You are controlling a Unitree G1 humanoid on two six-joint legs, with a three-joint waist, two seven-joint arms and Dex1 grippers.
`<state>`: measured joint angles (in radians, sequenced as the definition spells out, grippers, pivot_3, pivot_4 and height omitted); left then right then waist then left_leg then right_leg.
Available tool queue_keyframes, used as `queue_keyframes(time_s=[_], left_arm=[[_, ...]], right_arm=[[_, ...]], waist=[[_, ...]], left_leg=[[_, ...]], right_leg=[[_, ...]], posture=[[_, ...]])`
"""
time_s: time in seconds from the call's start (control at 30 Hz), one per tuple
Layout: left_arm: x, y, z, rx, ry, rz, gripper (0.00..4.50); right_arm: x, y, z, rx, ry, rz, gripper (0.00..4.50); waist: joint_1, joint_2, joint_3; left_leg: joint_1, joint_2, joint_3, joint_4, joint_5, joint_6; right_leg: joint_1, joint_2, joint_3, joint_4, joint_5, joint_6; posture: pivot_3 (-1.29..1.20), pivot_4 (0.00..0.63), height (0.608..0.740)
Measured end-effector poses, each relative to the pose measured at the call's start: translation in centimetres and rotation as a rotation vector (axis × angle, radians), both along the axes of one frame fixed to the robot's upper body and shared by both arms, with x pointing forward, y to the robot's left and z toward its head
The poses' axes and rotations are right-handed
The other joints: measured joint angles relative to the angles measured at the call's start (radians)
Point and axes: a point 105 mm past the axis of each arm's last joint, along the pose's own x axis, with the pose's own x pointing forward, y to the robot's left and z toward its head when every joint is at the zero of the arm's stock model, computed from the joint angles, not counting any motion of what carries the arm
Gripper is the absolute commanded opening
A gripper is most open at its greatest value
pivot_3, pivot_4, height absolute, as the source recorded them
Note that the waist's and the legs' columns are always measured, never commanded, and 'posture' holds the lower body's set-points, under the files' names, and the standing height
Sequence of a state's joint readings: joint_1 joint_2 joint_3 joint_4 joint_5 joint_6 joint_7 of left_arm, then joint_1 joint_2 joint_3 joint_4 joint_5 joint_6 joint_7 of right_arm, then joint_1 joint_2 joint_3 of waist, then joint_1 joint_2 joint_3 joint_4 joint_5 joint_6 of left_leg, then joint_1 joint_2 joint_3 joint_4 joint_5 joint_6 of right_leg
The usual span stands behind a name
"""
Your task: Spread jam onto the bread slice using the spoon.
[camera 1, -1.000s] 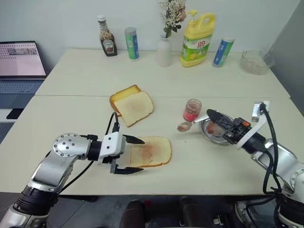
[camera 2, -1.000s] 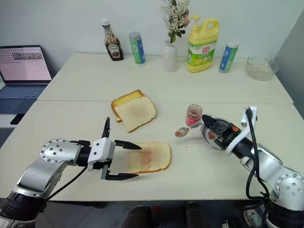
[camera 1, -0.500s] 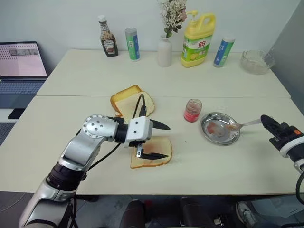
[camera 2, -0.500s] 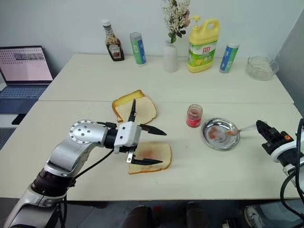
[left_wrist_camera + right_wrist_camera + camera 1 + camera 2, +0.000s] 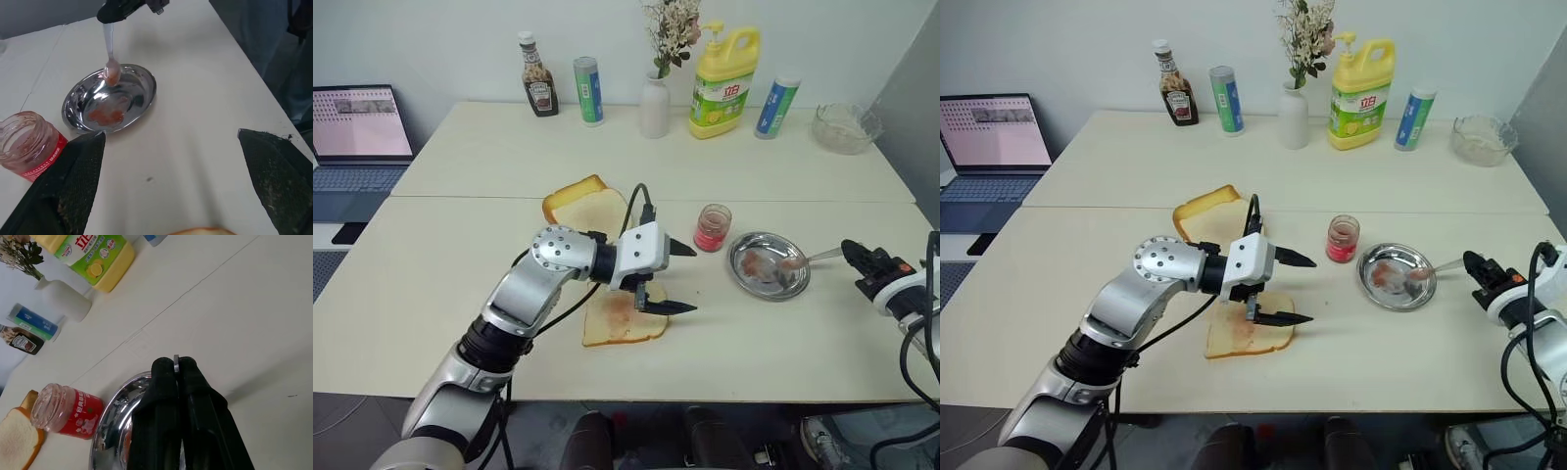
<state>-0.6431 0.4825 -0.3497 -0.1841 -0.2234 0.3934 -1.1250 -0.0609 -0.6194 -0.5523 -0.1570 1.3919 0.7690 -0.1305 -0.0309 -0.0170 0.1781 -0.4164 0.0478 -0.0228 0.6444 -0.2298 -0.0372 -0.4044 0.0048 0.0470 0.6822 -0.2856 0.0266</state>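
Observation:
The bread slice (image 5: pixel 619 321), smeared faintly red in the middle, lies near the table's front. My left gripper (image 5: pixel 693 279) hangs open well above the slice's right edge, pointing toward the jam jar (image 5: pixel 711 227) and holding nothing. Right of the jar sits the round steel dish (image 5: pixel 770 266), streaked with jam. My right gripper (image 5: pixel 850 253) is to the right of the dish, shut on the handle of the spoon (image 5: pixel 808 258). The spoon's jam-coated bowl (image 5: pixel 112 73) rests over the dish. In the right wrist view the fingers (image 5: pixel 164 377) pinch the handle's end.
Another bread slice (image 5: pixel 597 211) on an orange-crusted end piece (image 5: pixel 570 190) lies behind my left arm. Along the back stand a ketchup bottle (image 5: pixel 537 88), a tube (image 5: pixel 587 90), a vase (image 5: pixel 654 103), a yellow detergent bottle (image 5: pixel 722 80), a blue tube (image 5: pixel 772 106) and a glass bowl (image 5: pixel 842 127). A laptop (image 5: pixel 357 122) sits far left.
My left gripper has swung right and a little up, from left of the bread slice to over its right edge. My right gripper drew the spoon rightward from beside the jar to the dish.

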Motion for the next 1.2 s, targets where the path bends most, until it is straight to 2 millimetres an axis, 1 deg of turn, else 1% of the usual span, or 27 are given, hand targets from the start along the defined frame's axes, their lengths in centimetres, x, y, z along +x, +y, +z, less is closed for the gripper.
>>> queue_keyframes(time_s=[0.1, 0.2, 0.5, 0.53, 0.57, 0.63, 0.7, 0.73, 0.77, 0.87, 0.93, 1.03, 1.13, 1.2], left_arm=[[0.2, -0.7, 0.0, -0.016, 0.009, 0.015, 4.50], [0.1, -1.7, 0.4, -0.037, 0.001, 0.003, 4.50], [0.4, -1.6, 0.3, -0.030, 0.013, 0.017, 4.50], [0.4, -1.6, 0.3, -0.030, 0.013, 0.018, 4.50], [0.4, -1.6, 0.3, -0.031, 0.013, 0.020, 4.50], [0.4, -1.6, 0.3, -0.031, 0.014, 0.024, 4.50], [0.5, -1.6, 0.3, -0.031, 0.015, 0.028, 4.50], [0.5, -1.5, 0.3, -0.032, 0.016, 0.031, 4.50], [0.5, -1.5, 0.3, -0.032, 0.016, 0.035, 4.50], [0.6, -1.4, 0.2, -0.026, 0.019, 0.042, 4.50], [0.7, -1.3, 0.2, -0.026, 0.018, 0.045, 4.50], [0.7, -1.2, 0.2, -0.023, 0.017, 0.050, 4.50], [0.8, -1.0, 0.2, -0.023, 0.016, 0.057, 4.50], [1.0, -0.5, 0.1, -0.026, 0.017, 0.078, 4.50]], right_arm=[[0.3, 0.0, -0.8, 0.002, 0.025, 0.000, 0.06], [0.8, 0.0, -0.8, -0.008, 0.023, 0.007, 0.06], [1.3, -0.4, -1.1, -0.032, 0.025, 0.018, 0.06], [1.3, -0.5, -1.1, -0.038, 0.028, 0.016, 0.50], [1.2, -0.7, -1.5, -0.048, 0.046, 0.009, 0.70], [1.2, -1.0, -2.3, -0.051, 0.081, 0.000, 1.32], [1.1, -1.3, -2.6, -0.067, 0.097, -0.011, 2.04], [1.1, -1.4, -2.6, -0.072, 0.098, -0.012, 2.36], [1.1, -1.5, -2.6, -0.080, 0.098, -0.015, 2.79], [1.0, -2.1, -2.6, -0.095, 0.099, -0.036, 3.86], [0.8, -2.8, -2.3, -0.102, 0.091, -0.062, 4.46], [0.5, -3.6, -1.6, -0.110, 0.071, -0.093, 4.46], [0.1, -4.2, -0.6, -0.126, 0.033, -0.120, 4.46], [-0.3, -4.4, 0.2, -0.152, -0.004, -0.132, 4.46]], waist=[[0.000, 0.000, 0.000], [0.000, 0.000, 0.000], [0.000, 0.001, 0.000], [0.000, 0.001, 0.000], [0.000, 0.001, 0.000], [0.001, 0.001, 0.000], [0.001, 0.001, -0.001], [0.001, 0.001, -0.001], [0.001, 0.001, -0.001], [0.001, 0.001, -0.001], [0.001, 0.001, -0.001], [0.001, 0.001, -0.001], [0.001, 0.001, -0.001], [0.001, 0.002, -0.001]], left_leg=[[0.000, 0.000, 0.000, 0.000, 0.000, 0.000], [0.000, 0.000, 0.000, 0.001, 0.000, 0.000], [0.000, 0.000, 0.000, 0.001, 0.000, 0.000], [0.001, 0.000, 0.000, 0.001, 0.000, 0.000], [0.000, 0.000, 0.000, 0.001, 0.000, 0.000], [0.000, 0.000, 0.000, 0.001, 0.000, 0.000], [0.000, 0.000, 0.000, 0.001, 0.000, 0.000], [0.000, 0.000, 0.000, 0.001, 0.000, 0.000], [0.000, 0.000, 0.000, 0.001, 0.000, 0.000], [0.000, 0.000, 0.000, 0.001, 0.000, 0.000], [0.000, 0.000, 0.000, 0.001, 0.000, 0.000], [0.000, 0.000, 0.000, 0.001, 0.000, 0.000], [0.000, 0.000, 0.000, 0.001, 0.000, 0.000], [0.000, 0.000, 0.000, 0.000, 0.000, 0.000]], right_leg=[[0.000, 0.000, 0.000, 0.000, 0.000, 0.000], [0.000, 0.000, 0.000, 0.000, 0.000, 0.000], [0.001, 0.000, 0.000, 0.000, 0.001, 0.000], [0.001, 0.000, 0.000, 0.000, 0.001, 0.000], [0.001, 0.000, 0.000, 0.000, 0.001, 0.000], [0.001, 0.000, 0.000, 0.000, 0.001, 0.000], [0.001, 0.000, 0.000, 0.000, 0.001, 0.000], [0.000, 0.000, 0.000, 0.000, 0.001, 0.000], [0.000, 0.000, 0.000, 0.000, 0.001, 0.000], [0.001, 0.000, 0.000, 0.000, 0.001, 0.000], [0.001, 0.000, 0.000, 0.000, 0.001, 0.000], [0.001, 0.000, 0.000, 0.000, 0.001, 0.000], [0.001, 0.000, 0.000, 0.000, 0.001, 0.000], [0.001, 0.000, 0.000, 0.000, 0.001, 0.000]], posture=[[0.00, 0.150, 0.740], [0.00, 0.150, 0.740], [0.00, 0.150, 0.740], [0.00, 0.150, 0.740], [0.00, 0.150, 0.740], [0.00, 0.150, 0.740], [0.00, 0.150, 0.740], [0.00, 0.150, 0.740], [0.00, 0.150, 0.740], [0.00, 0.150, 0.740], [0.00, 0.150, 0.740], [0.00, 0.150, 0.740], [0.00, 0.150, 0.740], [0.00, 0.150, 0.740]])
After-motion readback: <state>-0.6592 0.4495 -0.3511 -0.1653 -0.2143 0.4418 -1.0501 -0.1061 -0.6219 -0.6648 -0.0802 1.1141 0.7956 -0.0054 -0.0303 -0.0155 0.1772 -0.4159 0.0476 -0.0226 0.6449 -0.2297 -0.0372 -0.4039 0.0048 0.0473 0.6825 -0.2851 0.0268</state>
